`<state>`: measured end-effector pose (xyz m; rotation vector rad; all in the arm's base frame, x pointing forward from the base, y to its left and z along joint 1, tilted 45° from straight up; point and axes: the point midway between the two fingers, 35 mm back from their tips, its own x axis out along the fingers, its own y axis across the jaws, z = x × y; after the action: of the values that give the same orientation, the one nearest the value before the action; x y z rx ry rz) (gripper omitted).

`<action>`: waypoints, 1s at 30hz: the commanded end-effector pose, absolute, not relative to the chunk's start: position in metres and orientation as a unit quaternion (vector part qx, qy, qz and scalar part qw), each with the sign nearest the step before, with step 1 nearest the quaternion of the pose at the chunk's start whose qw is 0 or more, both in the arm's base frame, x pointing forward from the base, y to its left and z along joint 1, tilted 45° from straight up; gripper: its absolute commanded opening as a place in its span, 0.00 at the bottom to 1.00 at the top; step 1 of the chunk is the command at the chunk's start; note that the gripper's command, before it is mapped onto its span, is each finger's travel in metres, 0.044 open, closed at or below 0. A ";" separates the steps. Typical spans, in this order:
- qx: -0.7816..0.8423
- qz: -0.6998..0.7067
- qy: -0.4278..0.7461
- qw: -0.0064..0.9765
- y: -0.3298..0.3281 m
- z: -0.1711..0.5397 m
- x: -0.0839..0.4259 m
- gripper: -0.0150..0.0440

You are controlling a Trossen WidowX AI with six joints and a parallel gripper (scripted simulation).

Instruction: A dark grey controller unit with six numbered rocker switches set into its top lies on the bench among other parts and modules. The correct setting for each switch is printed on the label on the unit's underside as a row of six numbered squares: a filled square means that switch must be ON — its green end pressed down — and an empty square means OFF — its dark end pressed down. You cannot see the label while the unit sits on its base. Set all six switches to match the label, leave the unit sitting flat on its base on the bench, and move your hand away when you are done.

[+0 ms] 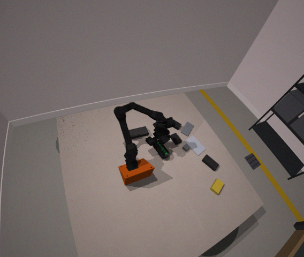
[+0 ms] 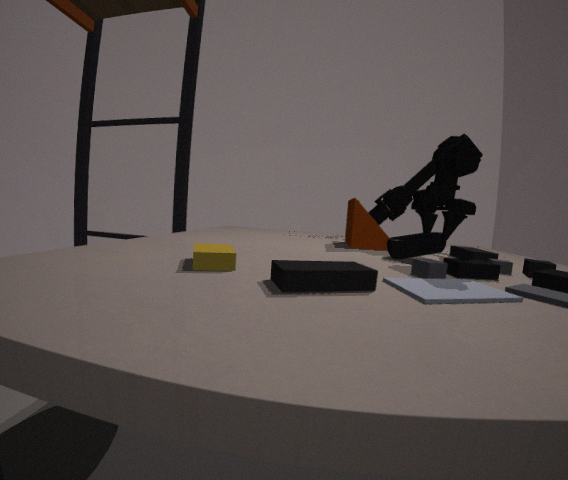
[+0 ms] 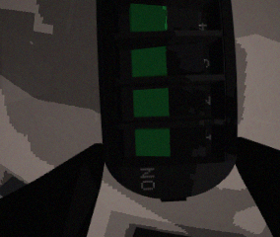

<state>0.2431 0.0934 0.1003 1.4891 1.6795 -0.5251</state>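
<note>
The dark grey controller unit [image 1: 159,150] [image 2: 412,245] [image 3: 199,173] is at the gripper, top side up. In the exterior view it looks slightly tilted, with its gripped end a little higher. My gripper [image 1: 157,141] [image 2: 435,238] [image 3: 168,148] is shut on the unit, one finger against each long side near switch 1. In the wrist view the green ends of switches 1 to 4 show on the left, the numbers on the right and "ON" at the near end. I cannot tell each rocker's position. Switches 5 and 6 lie outside the wrist view; the underside label is hidden.
A long dark box [image 1: 139,133] lies behind the arm. Near the gripper lie a black block [image 1: 176,138], a small grey block [image 1: 185,148] [image 2: 428,268] and a pale plate [image 1: 199,146] [image 2: 452,290]. A black box [image 1: 210,162] [image 2: 323,276] and yellow block [image 1: 217,186] [image 2: 214,257] lie farther off.
</note>
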 end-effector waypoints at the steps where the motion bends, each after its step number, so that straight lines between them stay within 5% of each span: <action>1: 0.592 -0.206 0.665 0.405 0.088 0.102 0.245 0.82; 30: 0.598 -0.189 0.677 0.385 0.065 0.105 0.250 0.82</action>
<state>0.2475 0.0693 0.1040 1.5184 1.7274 -0.4868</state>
